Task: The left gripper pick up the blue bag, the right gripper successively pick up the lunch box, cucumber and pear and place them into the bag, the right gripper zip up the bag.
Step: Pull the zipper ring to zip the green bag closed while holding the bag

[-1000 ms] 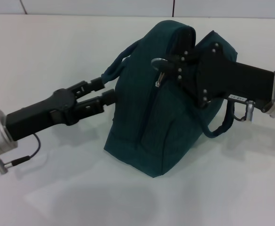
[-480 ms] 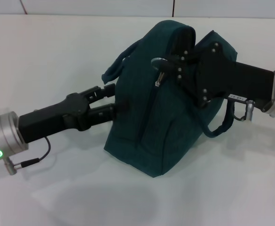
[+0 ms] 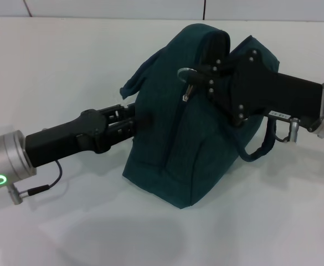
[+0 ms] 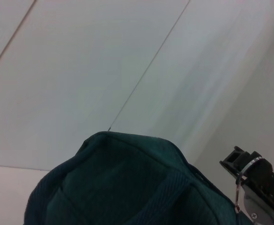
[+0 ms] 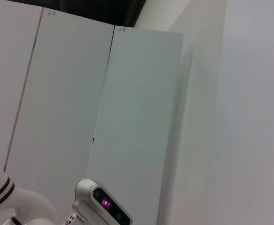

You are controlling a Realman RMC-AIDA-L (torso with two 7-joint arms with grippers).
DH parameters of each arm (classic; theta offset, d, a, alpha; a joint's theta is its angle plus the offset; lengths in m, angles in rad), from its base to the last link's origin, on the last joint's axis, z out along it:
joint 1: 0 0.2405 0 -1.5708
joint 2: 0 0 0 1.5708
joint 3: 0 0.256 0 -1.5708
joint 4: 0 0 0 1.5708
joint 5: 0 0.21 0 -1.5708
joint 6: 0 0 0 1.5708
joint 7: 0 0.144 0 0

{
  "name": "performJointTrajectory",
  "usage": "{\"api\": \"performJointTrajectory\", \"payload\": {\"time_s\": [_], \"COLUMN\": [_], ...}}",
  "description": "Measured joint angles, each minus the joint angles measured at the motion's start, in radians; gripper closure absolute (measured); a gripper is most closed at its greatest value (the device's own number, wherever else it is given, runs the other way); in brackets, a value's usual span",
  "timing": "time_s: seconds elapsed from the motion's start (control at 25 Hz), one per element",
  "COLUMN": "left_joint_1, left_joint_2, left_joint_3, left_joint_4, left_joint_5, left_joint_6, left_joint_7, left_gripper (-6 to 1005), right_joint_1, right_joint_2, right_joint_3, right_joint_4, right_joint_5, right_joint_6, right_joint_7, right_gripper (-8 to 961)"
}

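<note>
The blue bag [image 3: 189, 138] stands upright on the white table, its top closed. My right gripper [image 3: 198, 80] is at the bag's upper front, shut on the zipper's metal ring pull [image 3: 186, 73]. My left gripper [image 3: 133, 117] is open, its fingertips against the bag's left side. One loop handle [image 3: 137, 77] hangs loose above the left gripper, and the other [image 3: 260, 149] hangs under the right arm. The left wrist view shows the bag's top [image 4: 122, 187] and the right gripper with the ring [image 4: 244, 176]. The lunch box, cucumber and pear are out of view.
The white table [image 3: 67, 55] lies all around the bag, with a white wall behind. The right wrist view shows only white wall panels and part of the robot's left arm with its camera [image 5: 104, 204].
My left gripper has moved forward to the bag's side. The loop handle it was holding has come free and dropped against the bag. The right gripper has not moved.
</note>
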Motion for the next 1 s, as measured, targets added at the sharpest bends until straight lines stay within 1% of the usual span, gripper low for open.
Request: {"api": "performJointTrajectory", "payload": {"time_s": [0.08, 0.24, 0.52, 0.84, 1.0], "left_joint_1": [-0.003, -0.007, -0.011, -0.012, -0.011], "left_joint_2": [0.000, 0.000, -0.003, -0.003, -0.002], "left_joint_3": [0.002, 0.003, 0.005, 0.008, 0.008], "left_joint_4": [-0.002, -0.002, -0.003, -0.003, -0.003], "left_joint_5": [0.000, -0.001, 0.001, 0.005, 0.004], "left_joint_6": [0.000, 0.000, 0.004, 0.030, 0.068], "left_joint_7": [0.000, 0.000, 0.000, 0.000, 0.011], "left_gripper": [461, 617, 895, 945, 944], "right_joint_1": [-0.001, -0.001, -0.009, -0.016, -0.015], "right_joint_2": [0.000, 0.000, 0.000, 0.000, 0.000], "right_joint_3": [0.000, 0.000, 0.000, 0.006, 0.010], "right_joint_4": [-0.001, -0.002, 0.003, 0.023, 0.030], "right_joint_5": [0.000, 0.002, 0.056, 0.097, 0.102], "right_joint_6": [0.000, 0.000, -0.008, 0.000, 0.024], "right_joint_7": [0.000, 0.000, 0.030, 0.089, 0.122], "right_gripper": [947, 948, 947, 948, 948]}}
